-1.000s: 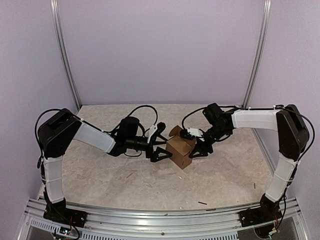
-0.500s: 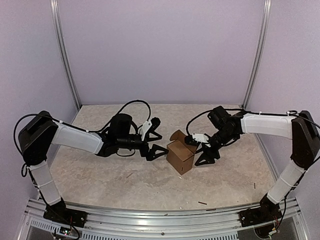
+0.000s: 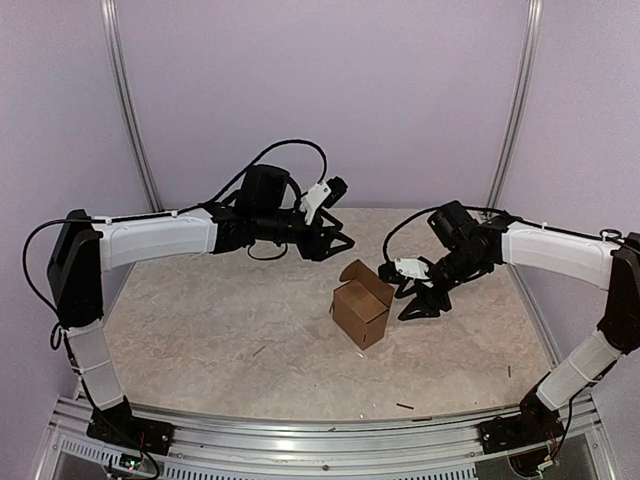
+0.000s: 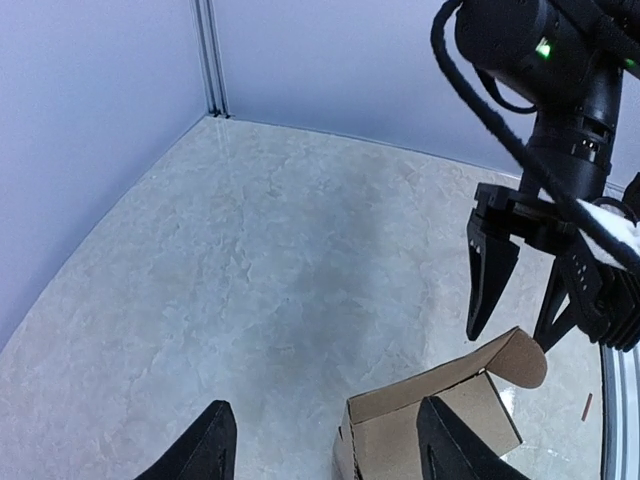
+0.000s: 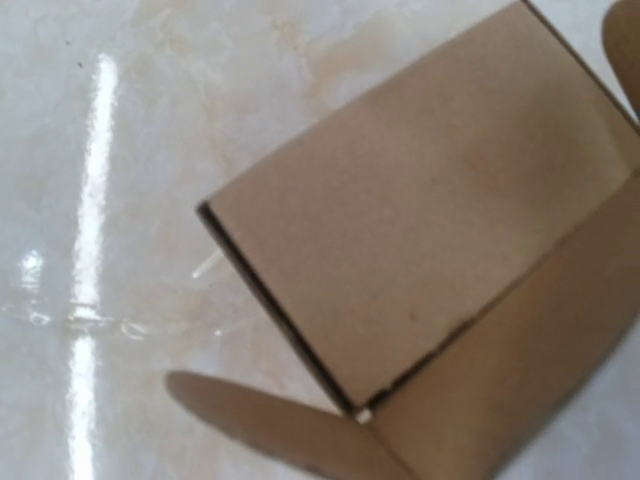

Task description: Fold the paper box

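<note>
Paper box [image 3: 361,312] stands about mid-counter, a bit toward the right edge. The body is squared up, but the top is open and the lid panel with its rounded flap sticks up on the far side. It's thin brown cardboard, so I judge it light and easy to shove across the smooth counter [image 3: 200,330]. It's stiff along the panels, weak at the creases, and dents if pinched hard. Best hold is one hand bracing a side wall, while the other pinches the lid panel near its free edge and tucks the flap in.

Left hand [image 3: 338,246] is raised near the far edge, with fingers moderately apart and nothing held. Right hand [image 3: 408,298] is just right of the box, not touching it, with fingers apart and empty.

A second ago both hands were pressed close to the box, left and right. Now the left has lifted up and back and the right has pulled off sideways. The box has barely moved and the lid is still up.
</note>
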{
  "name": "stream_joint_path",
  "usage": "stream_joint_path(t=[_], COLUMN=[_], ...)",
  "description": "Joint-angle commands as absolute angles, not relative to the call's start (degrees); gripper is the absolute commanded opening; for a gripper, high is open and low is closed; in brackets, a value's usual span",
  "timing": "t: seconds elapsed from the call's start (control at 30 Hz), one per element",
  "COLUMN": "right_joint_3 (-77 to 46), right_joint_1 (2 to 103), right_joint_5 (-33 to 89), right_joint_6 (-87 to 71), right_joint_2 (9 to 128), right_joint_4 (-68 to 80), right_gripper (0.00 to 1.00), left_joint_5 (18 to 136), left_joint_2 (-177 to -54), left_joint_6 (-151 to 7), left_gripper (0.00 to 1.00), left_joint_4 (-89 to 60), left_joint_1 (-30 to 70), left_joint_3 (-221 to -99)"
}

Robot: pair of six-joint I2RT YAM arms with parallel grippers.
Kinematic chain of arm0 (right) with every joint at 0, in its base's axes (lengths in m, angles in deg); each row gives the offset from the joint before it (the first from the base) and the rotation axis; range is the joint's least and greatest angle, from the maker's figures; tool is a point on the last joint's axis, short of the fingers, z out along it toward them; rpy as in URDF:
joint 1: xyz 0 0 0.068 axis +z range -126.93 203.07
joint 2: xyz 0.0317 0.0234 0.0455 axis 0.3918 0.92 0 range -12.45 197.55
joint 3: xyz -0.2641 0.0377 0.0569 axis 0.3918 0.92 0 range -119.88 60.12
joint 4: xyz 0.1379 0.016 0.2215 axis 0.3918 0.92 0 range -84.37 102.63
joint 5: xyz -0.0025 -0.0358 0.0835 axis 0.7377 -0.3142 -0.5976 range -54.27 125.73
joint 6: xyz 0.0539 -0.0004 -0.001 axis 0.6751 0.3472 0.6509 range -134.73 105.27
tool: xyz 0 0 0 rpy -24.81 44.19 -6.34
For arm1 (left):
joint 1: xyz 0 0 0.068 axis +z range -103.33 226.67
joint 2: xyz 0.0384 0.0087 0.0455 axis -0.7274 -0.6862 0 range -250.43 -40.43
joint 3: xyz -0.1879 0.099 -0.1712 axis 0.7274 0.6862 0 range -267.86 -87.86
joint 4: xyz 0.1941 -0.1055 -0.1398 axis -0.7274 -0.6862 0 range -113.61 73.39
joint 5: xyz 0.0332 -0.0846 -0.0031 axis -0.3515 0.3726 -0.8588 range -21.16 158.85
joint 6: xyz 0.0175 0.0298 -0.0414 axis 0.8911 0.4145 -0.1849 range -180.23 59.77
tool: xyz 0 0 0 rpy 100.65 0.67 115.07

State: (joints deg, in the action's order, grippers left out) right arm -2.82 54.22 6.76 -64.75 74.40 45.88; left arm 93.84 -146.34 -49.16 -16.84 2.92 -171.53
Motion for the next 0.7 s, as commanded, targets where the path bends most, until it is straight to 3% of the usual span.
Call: stream_joint_path(t=[0.0, 0.17, 0.3, 0.5, 0.67], right_joint_3=[-3.75, -4.18, -4.8, -5.79, -6.03], right_joint_1=[53.92, 54.12, 55.45, 57.02, 58.53], right_joint_5=[9.89, 9.74, 11.25, 12.55, 12.98], right_joint_6=[-64.52, -63.34, -62.5, -61.69, -61.68], right_joint_2=[72.38, 72.02, 72.18, 73.58, 73.79], right_joint_4=[45.97, 44.23, 42.78, 42.01, 42.45], right_gripper=[0.52, 0.48, 0.48, 0.5, 0.53], left_joint_5=[93.49, 93.81, 93.63, 91.56, 91.69], left_joint_2=[-150.42, -151.81, -152.11, -153.85, -156.06], left_joint_6=[-47.32, -47.08, -46.81, -46.48, -45.98], left_gripper=[0.58, 0.51, 0.51, 0.47, 0.39], left_joint_4=[-30.42, -33.3, -32.91, -33.0, -34.22], left_joint_1=[2.58, 2.2, 1.47, 0.56, 0.35], left_joint_3=[-174.31, -176.32, -176.49, -178.89, -181.31])
